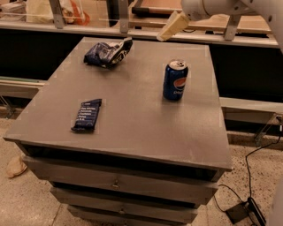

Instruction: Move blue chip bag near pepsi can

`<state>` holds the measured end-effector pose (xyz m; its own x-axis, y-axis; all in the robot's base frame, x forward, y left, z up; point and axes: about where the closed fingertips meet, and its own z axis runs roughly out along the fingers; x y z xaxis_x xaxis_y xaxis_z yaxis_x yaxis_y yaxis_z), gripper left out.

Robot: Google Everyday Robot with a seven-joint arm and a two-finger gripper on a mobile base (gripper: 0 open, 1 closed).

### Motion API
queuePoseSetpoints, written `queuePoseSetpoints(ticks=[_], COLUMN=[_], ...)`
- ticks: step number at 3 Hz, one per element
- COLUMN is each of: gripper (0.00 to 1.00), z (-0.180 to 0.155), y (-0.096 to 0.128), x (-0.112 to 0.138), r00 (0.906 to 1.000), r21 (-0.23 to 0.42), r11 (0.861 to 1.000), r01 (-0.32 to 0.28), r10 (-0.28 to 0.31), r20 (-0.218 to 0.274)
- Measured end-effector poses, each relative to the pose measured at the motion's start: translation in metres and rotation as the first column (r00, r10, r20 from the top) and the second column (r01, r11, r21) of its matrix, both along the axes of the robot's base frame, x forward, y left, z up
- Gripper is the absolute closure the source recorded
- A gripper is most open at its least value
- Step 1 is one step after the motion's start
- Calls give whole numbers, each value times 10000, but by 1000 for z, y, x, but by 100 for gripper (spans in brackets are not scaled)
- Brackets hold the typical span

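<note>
The blue chip bag (107,53), crumpled navy foil with white patches, lies at the far left of the grey table (132,119). The pepsi can (175,80) stands upright right of centre, well apart from the bag. My gripper (166,33) hangs in the air above the table's far edge, above and slightly left of the can and to the right of the bag, on a white arm (221,6) that reaches in from the upper right. It holds nothing that I can see.
A flat dark blue bar wrapper (87,114) with white text lies near the table's front left. Drawers (115,183) sit below the tabletop. A counter with rails (132,31) runs behind the table. Cables and a foot pedal (245,212) lie on the floor at right.
</note>
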<state>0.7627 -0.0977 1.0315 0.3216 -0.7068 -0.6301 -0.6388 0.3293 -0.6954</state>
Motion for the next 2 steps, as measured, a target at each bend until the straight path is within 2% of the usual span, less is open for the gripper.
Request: queuePoseSetpoints(ticks=[1, 2], gripper=[0, 0], z=[-9, -21], y=[9, 23], x=[21, 36], r00=[9994, 9953], r21=[10, -152], r11=[9994, 9952], r01=[-337, -969], r10=[337, 970], r20=[30, 62])
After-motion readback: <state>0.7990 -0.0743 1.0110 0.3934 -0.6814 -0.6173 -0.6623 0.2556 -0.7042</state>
